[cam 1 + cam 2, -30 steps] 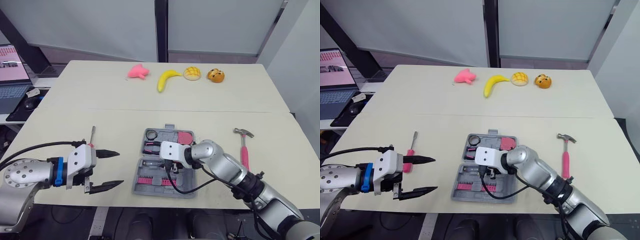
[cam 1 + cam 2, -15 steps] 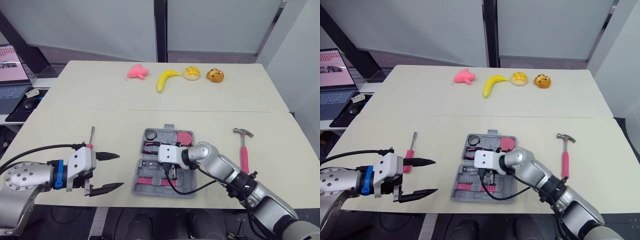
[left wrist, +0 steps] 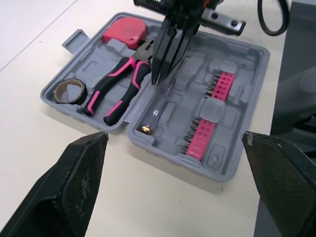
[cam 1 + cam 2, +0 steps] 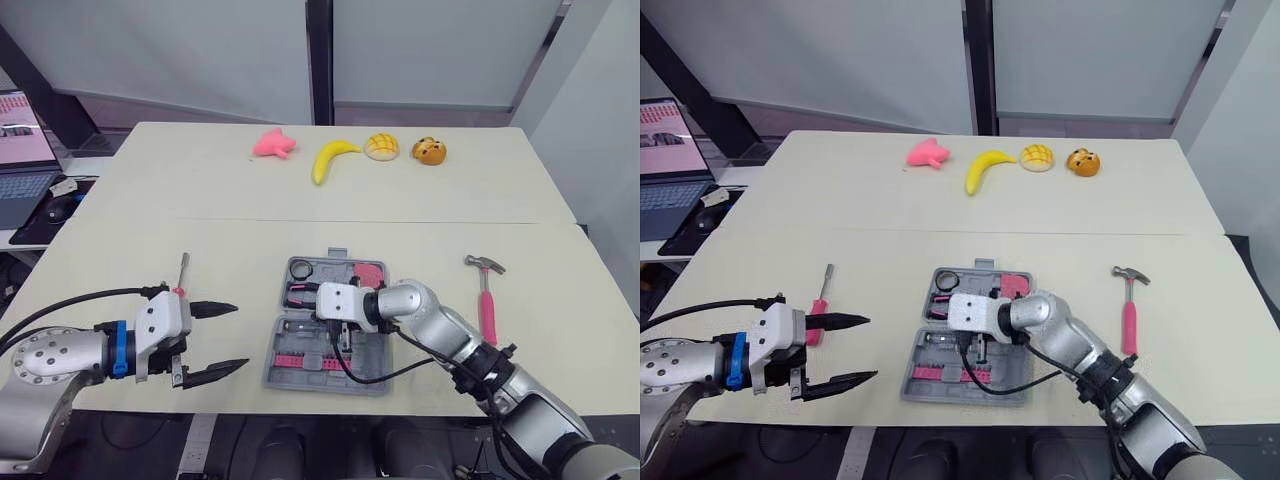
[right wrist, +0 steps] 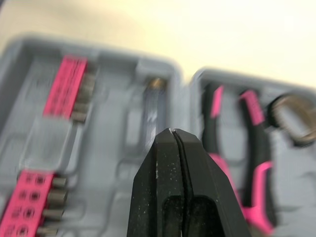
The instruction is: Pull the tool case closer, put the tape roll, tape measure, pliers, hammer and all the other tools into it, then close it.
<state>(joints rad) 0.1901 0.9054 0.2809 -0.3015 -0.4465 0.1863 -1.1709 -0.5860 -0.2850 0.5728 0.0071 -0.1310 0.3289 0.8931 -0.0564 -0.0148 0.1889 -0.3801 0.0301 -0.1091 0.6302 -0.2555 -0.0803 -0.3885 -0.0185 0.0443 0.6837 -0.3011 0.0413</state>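
here, at the far left, a laptop [image 4: 22, 150] sits on a side desk, clear of the work. the left gripper [image 4: 238, 336] hangs above the near table edge with its fingers spread wide and nothing between them. just beyond it lies the screwdriver [image 4: 182, 280], flat on the table [image 4: 120, 250] and not yet in the case.

the tool case [image 4: 277, 352] lies open near the front edge of the table. the tape roll [image 3: 69, 91], pliers [image 3: 118, 89] and tape measure [image 3: 124, 30] sit in one half; pink bit strips [image 3: 203, 132] and a thin driver shaft [image 3: 154, 118] sit in the other. the right gripper [image 3: 158, 76] points down over the hinge line, its fingers pressed together and holding nothing. to the right, the hammer [image 4: 485, 298] lies on the table, well apart from the case.

risks:
- a downward push by the closed tips could knock the pliers out of their recess.
- the case is close to the table edge; a sideways shove could slide it off.
- the screwdriver lies flat, so a shallow grasp could slip off it.
- closing the lid early would leave the screwdriver and hammer out.

obstructions: the right arm crosses the case, blocking the lid and any approach from the right. a pink toy [image 4: 273, 143], a banana [image 4: 332, 158] and two buns [image 4: 383, 147] on the far table are not in the way.
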